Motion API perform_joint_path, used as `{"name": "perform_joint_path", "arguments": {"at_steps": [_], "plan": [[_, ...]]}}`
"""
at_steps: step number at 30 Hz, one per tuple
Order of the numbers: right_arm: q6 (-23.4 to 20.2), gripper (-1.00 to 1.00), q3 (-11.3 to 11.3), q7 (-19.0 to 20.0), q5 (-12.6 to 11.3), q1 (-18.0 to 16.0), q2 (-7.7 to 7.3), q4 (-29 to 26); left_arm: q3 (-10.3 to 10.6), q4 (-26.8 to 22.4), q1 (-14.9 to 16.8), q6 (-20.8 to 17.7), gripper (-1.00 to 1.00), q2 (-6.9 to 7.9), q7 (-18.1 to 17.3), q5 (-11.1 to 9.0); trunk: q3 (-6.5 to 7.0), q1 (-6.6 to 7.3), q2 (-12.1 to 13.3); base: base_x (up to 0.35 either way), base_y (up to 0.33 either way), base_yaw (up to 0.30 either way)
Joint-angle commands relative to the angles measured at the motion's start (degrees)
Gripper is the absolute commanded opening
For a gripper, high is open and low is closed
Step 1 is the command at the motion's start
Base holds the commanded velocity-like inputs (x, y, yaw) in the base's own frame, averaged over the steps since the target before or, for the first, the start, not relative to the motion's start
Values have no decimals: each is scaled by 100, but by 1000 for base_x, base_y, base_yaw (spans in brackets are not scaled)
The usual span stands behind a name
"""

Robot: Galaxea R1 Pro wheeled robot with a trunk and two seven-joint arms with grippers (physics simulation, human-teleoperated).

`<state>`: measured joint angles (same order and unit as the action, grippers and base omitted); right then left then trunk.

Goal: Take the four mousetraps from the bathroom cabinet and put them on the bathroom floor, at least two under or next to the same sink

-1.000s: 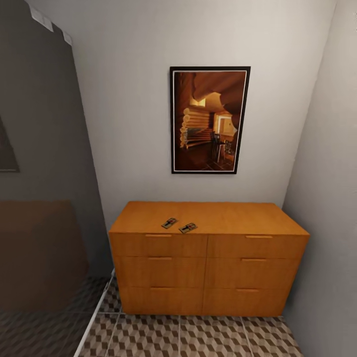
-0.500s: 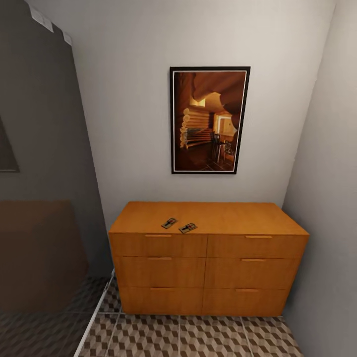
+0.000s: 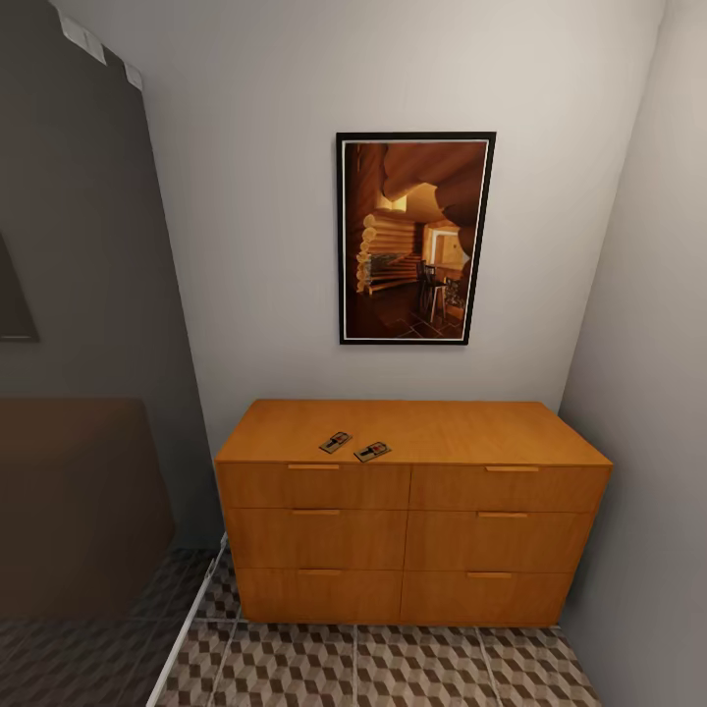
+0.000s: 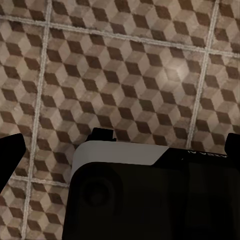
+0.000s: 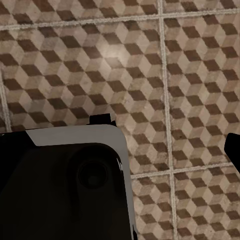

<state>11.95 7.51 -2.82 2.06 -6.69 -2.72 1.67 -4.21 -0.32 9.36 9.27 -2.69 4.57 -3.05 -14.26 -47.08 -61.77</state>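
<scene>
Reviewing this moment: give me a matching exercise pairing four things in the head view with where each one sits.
Things:
1. mousetraps
2. framed picture
3. cabinet
4. bathroom floor

Places:
A. on the wall above the cabinet
B. against the wall, standing on the tiles
C. on the cabinet's flat top, near its front edge
D. at the foot of the cabinet

Pairs: 1-C, 2-A, 3-B, 4-D

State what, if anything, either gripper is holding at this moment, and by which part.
Nothing is held. Two mousetraps lie untouched on the cabinet top, and both wrist views look down at bare patterned floor with nothing between the fingers.
</scene>
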Motion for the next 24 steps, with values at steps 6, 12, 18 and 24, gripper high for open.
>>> {"name": "perform_joint_path", "arguments": {"at_steps": [6,12,18,24], "plan": [[35,100,40,-8,23,-8,-1,18,-31,6,4,19,100,-13,-1,-10,-7,0,-5,0,0,0],[35,100,40,-8,23,-8,-1,18,-28,6,4,20,100,-14,0,-5,-7,0,-5,0,0,0],[35,100,40,-8,23,-8,-1,18,-27,6,4,18,100,-17,0,-4,-7,0,-5,0,0,0],[35,100,40,-8,23,-8,-1,18,-27,6,4,12,100,-18,-1,-3,83,109,196,0,0,0]]}}
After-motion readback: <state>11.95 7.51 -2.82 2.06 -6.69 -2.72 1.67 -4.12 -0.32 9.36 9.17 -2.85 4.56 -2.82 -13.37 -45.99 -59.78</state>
